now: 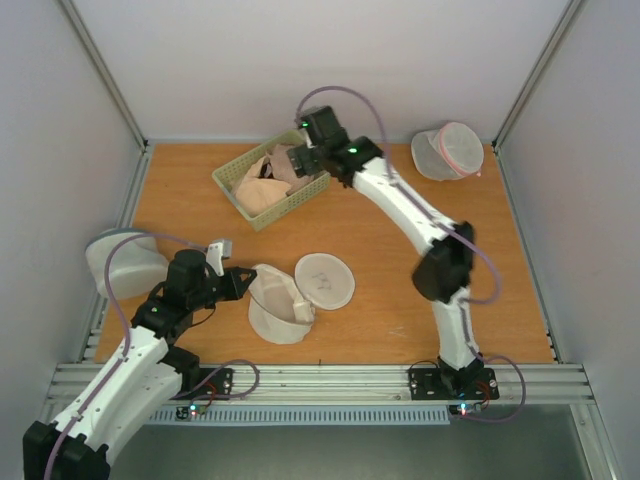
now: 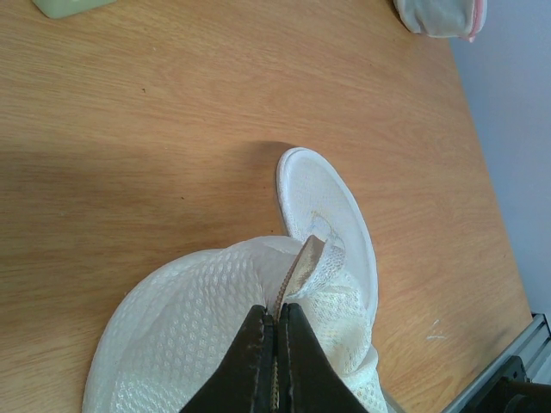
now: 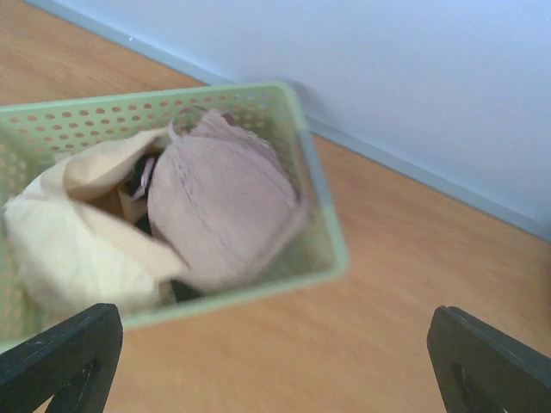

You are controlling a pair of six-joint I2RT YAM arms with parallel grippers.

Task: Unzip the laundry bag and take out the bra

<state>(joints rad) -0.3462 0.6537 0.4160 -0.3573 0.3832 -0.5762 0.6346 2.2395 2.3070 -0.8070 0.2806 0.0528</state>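
Pale walls close in a wooden table (image 1: 400, 320). At 11 o'clock on it sits a green basket (image 1: 238, 204). A mesh bag with pink zip (image 1: 447, 152) lies at 1 o'clock, and a greyish mesh bag (image 1: 120, 262) at 9 o'clock by the left arm.

The bag (image 1: 278, 308) lies at 7 o'clock near the front edge. It looks unzipped. One round flap (image 1: 325, 280) lies flat on the wood at 3 o'clock of the rumpled body, joined to it along one side. The left gripper (image 2: 275, 314) has its fingers pressed together on a fold of mesh at the zip edge, pinning the bag from its 9 o'clock side. No garment shows in the part of the bag that can be seen, though its inside is mostly hidden.

The right gripper (image 3: 275, 353) hangs over the basket with its fingers (image 3: 65, 353) spread wide and nothing between them. Below it a mauve-pink bra (image 3: 224, 206) lies against the basket's right wall, with a cream garment (image 3: 69, 249) at its 9 o'clock.

Judging from this, the unzipping is done and the bra is probably out and in the basket. Which of the two pieces came from the bag cannot be told. What seems left is to take hold of the round flap with the right gripper.
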